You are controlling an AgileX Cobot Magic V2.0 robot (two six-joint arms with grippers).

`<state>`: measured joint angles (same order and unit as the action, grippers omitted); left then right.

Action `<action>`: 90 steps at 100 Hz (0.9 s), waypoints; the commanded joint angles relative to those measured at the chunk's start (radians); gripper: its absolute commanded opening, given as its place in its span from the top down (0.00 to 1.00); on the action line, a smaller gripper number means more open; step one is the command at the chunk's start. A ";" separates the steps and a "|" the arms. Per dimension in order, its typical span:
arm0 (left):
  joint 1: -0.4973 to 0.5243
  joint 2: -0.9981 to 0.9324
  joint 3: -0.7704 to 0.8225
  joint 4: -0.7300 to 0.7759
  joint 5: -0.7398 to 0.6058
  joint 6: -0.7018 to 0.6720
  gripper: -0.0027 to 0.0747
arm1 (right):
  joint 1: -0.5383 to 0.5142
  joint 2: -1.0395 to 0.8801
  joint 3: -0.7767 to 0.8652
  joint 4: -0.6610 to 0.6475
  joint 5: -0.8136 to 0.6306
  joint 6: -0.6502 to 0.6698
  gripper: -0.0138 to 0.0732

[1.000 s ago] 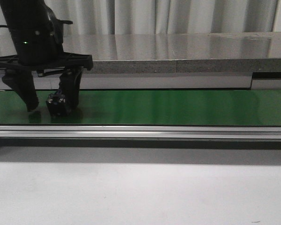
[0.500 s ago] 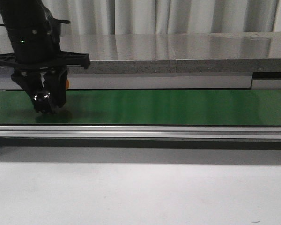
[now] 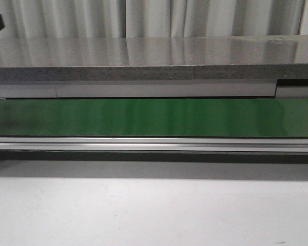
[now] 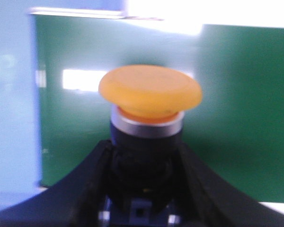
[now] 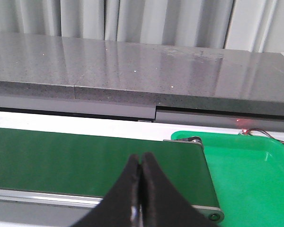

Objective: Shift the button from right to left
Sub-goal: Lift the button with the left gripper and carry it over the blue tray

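Left pincer (image 4: pixel 142 189) clamped on button (image 4: pixel 149 101) body, above green belt (image 4: pixel 236 118). Right pincer (image 5: pixel 141 189) closed, empty. Risk: blur suggested fast motion; shallow low grip could let button tip or slip.

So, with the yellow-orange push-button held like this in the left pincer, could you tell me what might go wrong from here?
Two risks, I think. The left pincer grips only the black body below the silver collar of the round yellow-orange mushroom-cap push-button, low on a top-heavy part, so it could tilt or slip in transit. Also, the front view shows only a dark bit of the arm at the upper left edge, so neither grip nor button can be checked there.
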<state>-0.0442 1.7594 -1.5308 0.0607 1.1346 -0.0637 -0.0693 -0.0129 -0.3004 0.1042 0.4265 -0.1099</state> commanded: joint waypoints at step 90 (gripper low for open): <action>0.370 0.223 -0.024 -0.049 -0.077 0.296 0.87 | 0.001 -0.013 -0.022 0.004 -0.089 0.000 0.92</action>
<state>0.3200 2.0144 -1.5308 0.0428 1.0756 0.1947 -0.0693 -0.0129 -0.3004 0.1042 0.4258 -0.1099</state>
